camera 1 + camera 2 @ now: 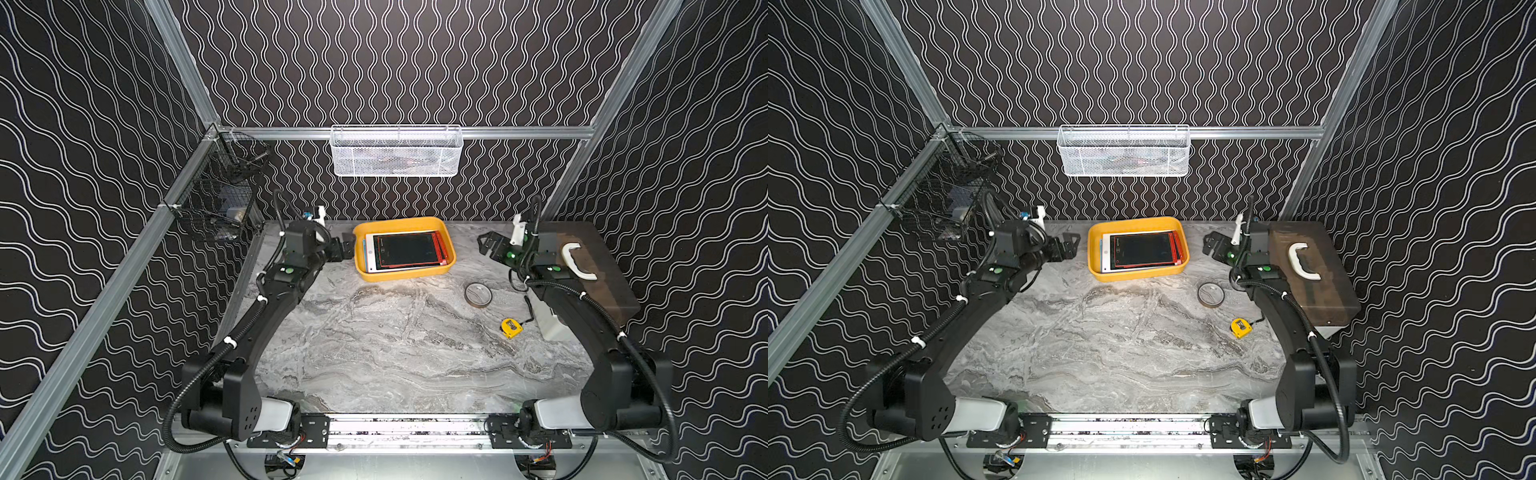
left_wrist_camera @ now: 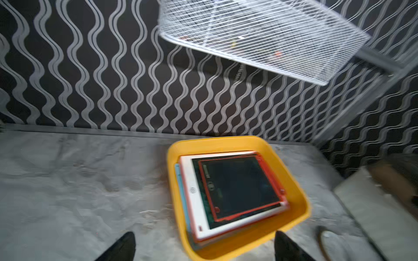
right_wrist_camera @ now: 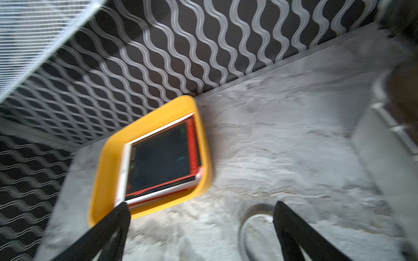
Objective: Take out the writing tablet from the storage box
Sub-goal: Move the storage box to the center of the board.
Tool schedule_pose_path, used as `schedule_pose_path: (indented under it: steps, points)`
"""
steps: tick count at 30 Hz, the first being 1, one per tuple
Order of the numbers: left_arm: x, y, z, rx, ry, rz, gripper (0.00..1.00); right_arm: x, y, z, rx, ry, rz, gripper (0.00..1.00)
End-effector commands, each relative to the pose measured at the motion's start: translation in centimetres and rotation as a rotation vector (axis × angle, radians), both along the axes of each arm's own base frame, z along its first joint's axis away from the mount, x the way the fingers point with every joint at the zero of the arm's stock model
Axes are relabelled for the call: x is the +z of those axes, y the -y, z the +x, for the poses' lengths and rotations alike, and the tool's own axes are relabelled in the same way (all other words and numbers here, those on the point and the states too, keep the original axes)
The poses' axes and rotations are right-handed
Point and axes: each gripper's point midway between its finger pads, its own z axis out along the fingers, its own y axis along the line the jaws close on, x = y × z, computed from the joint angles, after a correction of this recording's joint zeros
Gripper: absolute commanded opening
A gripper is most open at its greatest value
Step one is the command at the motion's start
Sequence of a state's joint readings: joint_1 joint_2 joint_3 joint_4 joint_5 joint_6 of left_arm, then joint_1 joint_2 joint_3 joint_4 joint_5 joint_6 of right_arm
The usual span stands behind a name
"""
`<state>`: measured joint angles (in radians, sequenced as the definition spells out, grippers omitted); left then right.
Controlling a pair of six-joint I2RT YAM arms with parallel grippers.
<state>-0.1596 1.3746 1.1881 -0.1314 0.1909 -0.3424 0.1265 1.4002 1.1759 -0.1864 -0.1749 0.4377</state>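
Jaws stand wide apart and empty on your left gripper (image 1: pixel 347 245) and right gripper (image 1: pixel 484 246), each poised off one end of the yellow storage box (image 1: pixel 405 275) at the back of the surface (image 1: pixel 395 332), seemingly ready to reach the red-framed writing tablet (image 1: pixel 409 249) lying topmost inside.

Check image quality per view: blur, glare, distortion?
Both top views: sharp and evenly lit, with a bright patch on the table just in front of the storage box. Left wrist: blurred, the white mesh basket smeared into streaks. Right wrist: blurrier still, box edges and writing tablet soft. No glare on the tablet screen in any view.
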Motion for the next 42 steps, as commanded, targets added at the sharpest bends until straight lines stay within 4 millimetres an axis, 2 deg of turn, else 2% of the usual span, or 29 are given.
schedule_pose_path:
  steps: [1,3,5,8,9,11,12,14,16,18,21,23,25,29,32,35,40,41,42]
  points:
    - [0.5,3.1,-3.2,-0.032,-0.172,-0.202,0.99,1.2,-3.9,-3.1,0.056,-0.158,0.195,1.00]
    - [2.3,4.5,-3.9,-0.063,-0.151,-0.287,0.99,3.4,-5.8,-3.9,0.094,-0.137,0.254,1.00]
    - [3.6,5.6,-4.8,-0.099,-0.110,-0.297,0.99,6.2,-8.0,-4.8,0.176,-0.055,0.254,1.00]
    - [4.5,6.6,-5.6,-0.155,-0.058,-0.336,0.99,9.3,-9.8,-5.3,0.252,0.088,0.332,1.00]
    - [4.9,7.5,-5.8,-0.206,-0.032,-0.375,0.99,9.5,-10.2,-5.5,0.273,0.090,0.367,1.00]
    - [5.5,8.7,-6.2,-0.297,-0.011,-0.391,0.99,8.2,-9.5,-5.2,0.208,0.022,0.361,1.00]
    - [6.0,9.5,-6.4,-0.353,-0.001,-0.401,0.99,7.7,-9.8,-5.0,0.214,0.002,0.366,1.00]
    - [6.7,10.9,-6.5,-0.456,0.009,-0.415,0.99,8.5,-10.9,-4.8,0.280,0.024,0.386,1.00]
    - [6.4,11.1,-5.9,-0.459,-0.020,-0.379,0.99,8.3,-11.2,-4.3,0.267,0.015,0.359,1.00]
    - [4.9,10.6,-4.9,-0.400,-0.077,-0.326,0.99,6.9,-10.3,-3.2,0.189,-0.036,0.315,1.00]
    - [3.4,10.9,-3.7,-0.400,-0.078,-0.326,0.99,4.8,-7.7,-1.3,0.063,-0.037,0.134,1.00]
    - [1.9,10.8,-2.2,-0.353,-0.118,-0.335,0.99,2.9,-6.0,0.4,0.006,-0.054,0.021,1.00]
    - [0.1,10.4,-0.3,-0.301,-0.169,-0.259,0.99,0.9,-4.2,2.3,-0.041,-0.101,-0.111,0.99]
    - [-3.7,9.6,2.7,-0.218,-0.273,-0.134,0.99,-3.6,-3.5,5.6,0.012,-0.165,-0.286,1.00]
    - [-6.6,9.7,4.6,-0.171,-0.317,-0.117,0.99,-6.9,-3.5,7.8,0.056,-0.170,-0.320,1.00]
    - [-10.0,10.4,5.9,-0.147,-0.375,-0.108,0.98,-9.9,-2.3,9.6,0.049,-0.232,-0.295,1.00]
    - [-14.7,11.5,8.2,-0.141,-0.457,-0.078,0.97,-13.8,-1.2,9.9,0.071,-0.308,-0.260,1.00]
    - [-15.6,11.6,8.6,-0.142,-0.470,-0.074,0.97,-14.1,-1.1,10.0,0.070,-0.307,-0.253,1.00]
    - [-16.2,11.8,9.2,-0.140,-0.478,-0.076,0.97,-16.0,-1.3,10.2,0.080,-0.337,-0.251,1.00]
